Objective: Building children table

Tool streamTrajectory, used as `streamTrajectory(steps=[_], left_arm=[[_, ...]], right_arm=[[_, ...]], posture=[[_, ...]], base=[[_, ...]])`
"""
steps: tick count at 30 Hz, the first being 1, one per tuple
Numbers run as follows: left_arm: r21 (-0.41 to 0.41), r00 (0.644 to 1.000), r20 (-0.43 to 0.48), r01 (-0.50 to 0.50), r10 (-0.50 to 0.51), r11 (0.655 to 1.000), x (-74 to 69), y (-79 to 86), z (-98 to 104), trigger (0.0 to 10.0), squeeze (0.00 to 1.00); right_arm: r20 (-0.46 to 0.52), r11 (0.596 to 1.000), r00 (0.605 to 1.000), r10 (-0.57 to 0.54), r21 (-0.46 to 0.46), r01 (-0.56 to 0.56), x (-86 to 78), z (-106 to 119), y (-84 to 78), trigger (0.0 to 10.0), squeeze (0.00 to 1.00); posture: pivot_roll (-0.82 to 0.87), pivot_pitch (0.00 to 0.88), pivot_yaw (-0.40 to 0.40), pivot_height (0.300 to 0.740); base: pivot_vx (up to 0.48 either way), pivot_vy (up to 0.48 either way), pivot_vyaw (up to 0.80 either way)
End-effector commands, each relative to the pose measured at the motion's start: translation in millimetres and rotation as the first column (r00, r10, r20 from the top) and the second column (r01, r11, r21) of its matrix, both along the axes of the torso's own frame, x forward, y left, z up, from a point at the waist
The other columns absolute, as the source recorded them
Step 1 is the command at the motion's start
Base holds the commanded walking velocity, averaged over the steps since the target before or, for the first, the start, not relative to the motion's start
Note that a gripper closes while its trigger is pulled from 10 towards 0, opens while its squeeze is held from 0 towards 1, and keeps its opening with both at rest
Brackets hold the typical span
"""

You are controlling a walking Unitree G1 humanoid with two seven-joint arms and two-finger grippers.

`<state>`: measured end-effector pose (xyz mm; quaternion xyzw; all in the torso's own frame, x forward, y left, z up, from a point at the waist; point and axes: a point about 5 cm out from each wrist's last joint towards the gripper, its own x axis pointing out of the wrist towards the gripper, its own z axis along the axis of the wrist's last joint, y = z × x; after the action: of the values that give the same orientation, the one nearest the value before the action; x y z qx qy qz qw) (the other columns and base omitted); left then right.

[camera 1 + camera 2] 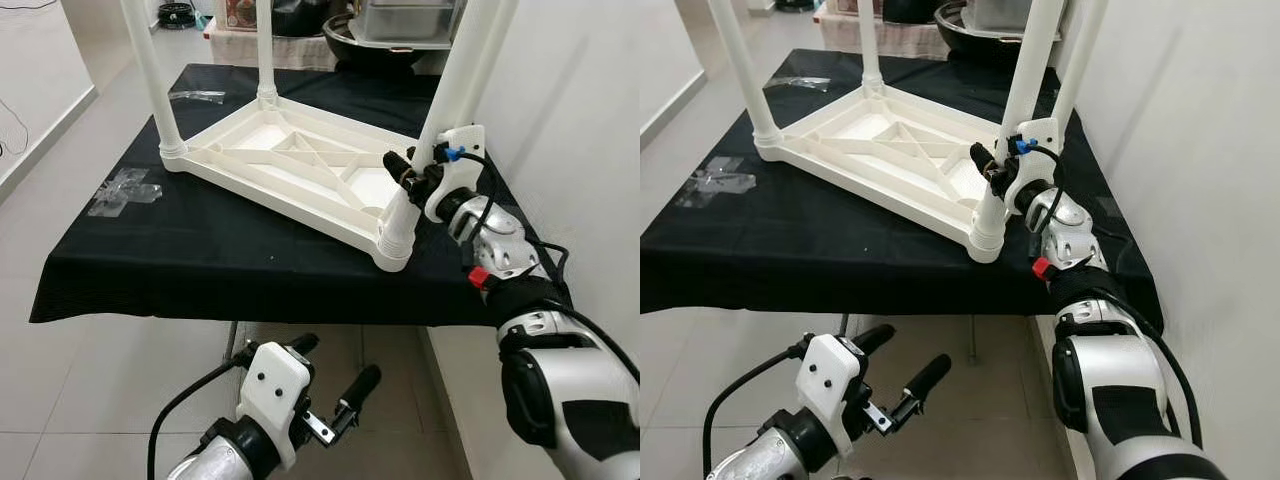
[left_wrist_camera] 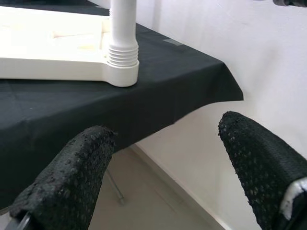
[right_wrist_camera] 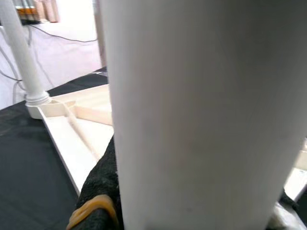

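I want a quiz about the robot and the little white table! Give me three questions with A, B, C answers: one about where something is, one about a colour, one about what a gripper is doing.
1. Where does the upside-down white table lie?
A. on the floor
B. on the black cloth
C. on a chair

2. What colour are the table's legs?
A. white
B. red
C. blue

3. What is the right gripper doing?
A. hanging down open
B. holding a cup
C. shut on the near leg

Answers:
1. B, since the tabletop rests flat on the black cloth with its legs pointing up.
2. A, since each leg, like the near leg, is the same white as the top.
3. C, since its black fingers close around that leg just above the socket, while the left gripper is held open in front of the cloth's edge.
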<state>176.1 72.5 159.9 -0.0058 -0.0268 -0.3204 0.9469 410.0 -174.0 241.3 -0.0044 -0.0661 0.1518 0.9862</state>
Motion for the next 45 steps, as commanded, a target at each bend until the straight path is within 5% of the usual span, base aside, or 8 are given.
streamTrajectory(steps=[1, 15, 25, 27, 30, 31, 42, 45], left_arm=[[0.005, 1.000, -0.007, -0.010, 0.010, 1.000, 0.4, -0.5, -3, 10.0, 0.00], [0.003, 1.000, -0.007, -0.014, 0.014, 1.000, 1.6, -1.1, -3, 10.0, 0.00], [0.003, 1.000, -0.006, -0.015, 0.015, 1.000, 2.1, -1.3, -3, 10.0, 0.00], [0.003, 1.000, -0.006, -0.015, 0.015, 1.000, 2.1, -1.3, -3, 10.0, 0.00], [0.003, 1.000, -0.007, -0.015, 0.015, 1.000, 2.2, -1.3, -3, 10.0, 0.00], [0.004, 1.000, -0.007, -0.015, 0.015, 1.000, 2.6, -1.4, -3, 10.0, 0.00], [0.002, 1.000, -0.007, -0.019, 0.019, 1.000, 3.8, -1.6, -3, 10.0, 0.00], [0.002, 1.000, -0.006, -0.020, 0.020, 1.000, 4.1, -1.9, -4, 10.0, 0.00]], right_arm=[[-0.176, 0.994, 0.979, -0.099, -0.057, 0.090, -4.4, -46, -6.6, 10.0, 0.00], [-0.309, 0.878, 0.833, -0.459, -0.013, 0.478, -1.5, -58, -5.3, 10.0, 0.00], [-0.291, 0.700, 0.677, -0.676, 0.033, 0.713, -6.1, -52, 13.5, 10.0, 0.00], [-0.291, 0.700, 0.677, -0.676, 0.033, 0.713, -6.1, -52, 13.5, 10.0, 0.00], [-0.272, 0.653, 0.640, -0.719, 0.053, 0.756, -8.4, -49, 21.6, 10.0, 0.00], [-0.233, 0.597, 0.591, -0.772, 0.056, 0.801, -12.6, -45, 37.0, 10.0, 0.00], [-0.131, 0.508, 0.507, -0.852, 0.026, 0.861, -25.1, -30, 83.4, 10.0, 0.00], [-0.175, 0.434, 0.424, -0.888, -0.021, 0.901, -25.5, -31, 80.7, 10.0, 0.00]], posture=[[0.09, 0.147, -0.048, 0.740], [0.09, 0.158, -0.057, 0.740], [0.09, 0.162, -0.057, 0.740], [0.09, 0.162, -0.057, 0.740], [0.09, 0.163, -0.058, 0.740], [0.09, 0.163, -0.063, 0.740], [0.09, 0.164, -0.066, 0.740], [0.09, 0.164, -0.068, 0.740]], base=[[0.000, 0.000, 0.00], [0.000, 0.000, 0.00], [0.000, 0.000, 0.00], [0.000, 0.000, 0.00], [0.000, 0.000, 0.00], [0.000, 0.000, 0.00], [0.000, 0.000, 0.00], [0.000, 0.000, 0.00]])
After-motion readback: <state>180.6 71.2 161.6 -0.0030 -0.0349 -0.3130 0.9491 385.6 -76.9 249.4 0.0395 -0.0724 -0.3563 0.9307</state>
